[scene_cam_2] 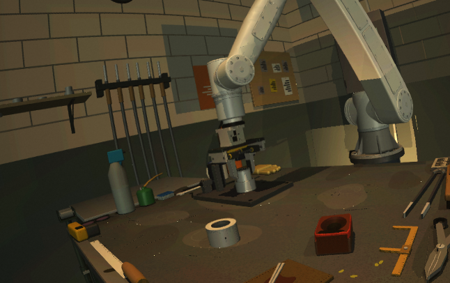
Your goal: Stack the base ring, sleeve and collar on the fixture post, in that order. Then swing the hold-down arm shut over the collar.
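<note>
At the back of the bench, the dark fixture plate (244, 193) carries a grey sleeve (245, 180) standing upright at the post. The base ring is hidden under it. My gripper (237, 169) hangs straight down over the sleeve, open, holding nothing. An orange part shows just above the sleeve between the fingers. The hold-down arm (193, 190) stands on the plate at its back left, swung away. The collar (222, 232), a short grey ring with a pale top, stands alone on the bench in front of the fixture.
A red square tray (333, 234) sits right of the collar. A grey bottle (119, 184) and green can (145, 196) stand left of the fixture. Hand tools line the right edge. A tape measure (82, 230) lies at the left corner.
</note>
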You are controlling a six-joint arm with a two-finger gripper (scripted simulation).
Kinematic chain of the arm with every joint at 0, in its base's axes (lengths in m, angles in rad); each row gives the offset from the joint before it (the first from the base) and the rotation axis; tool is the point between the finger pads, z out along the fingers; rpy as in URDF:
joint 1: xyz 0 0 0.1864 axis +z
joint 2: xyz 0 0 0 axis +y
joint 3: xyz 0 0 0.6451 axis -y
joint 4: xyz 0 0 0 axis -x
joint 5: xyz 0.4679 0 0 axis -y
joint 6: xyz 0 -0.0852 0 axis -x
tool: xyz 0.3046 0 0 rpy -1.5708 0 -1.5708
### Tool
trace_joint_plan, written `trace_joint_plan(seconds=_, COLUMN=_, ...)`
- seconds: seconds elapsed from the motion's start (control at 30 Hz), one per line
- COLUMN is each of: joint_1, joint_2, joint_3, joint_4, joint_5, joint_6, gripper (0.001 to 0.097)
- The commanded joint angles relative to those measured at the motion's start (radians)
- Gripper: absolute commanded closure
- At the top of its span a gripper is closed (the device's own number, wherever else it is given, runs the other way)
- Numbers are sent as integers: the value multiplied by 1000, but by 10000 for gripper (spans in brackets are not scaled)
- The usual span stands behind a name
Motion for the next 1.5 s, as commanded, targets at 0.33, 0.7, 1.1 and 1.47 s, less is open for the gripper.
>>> trace_joint_plan(seconds=0.33, joint_1=0, joint_2=-8, joint_3=5, joint_4=0, joint_5=-12, joint_6=0, gripper=338)
trace_joint_plan(seconds=0.7, joint_1=0, joint_2=-30, joint_3=18, joint_4=0, joint_5=-47, joint_6=0, gripper=338)
trace_joint_plan(seconds=1.1, joint_1=0, joint_2=-39, joint_3=23, joint_4=0, joint_5=-61, joint_6=0, gripper=338)
trace_joint_plan(seconds=1.47, joint_1=0, joint_2=-123, joint_3=92, joint_4=0, joint_5=-211, joint_6=0, gripper=338)
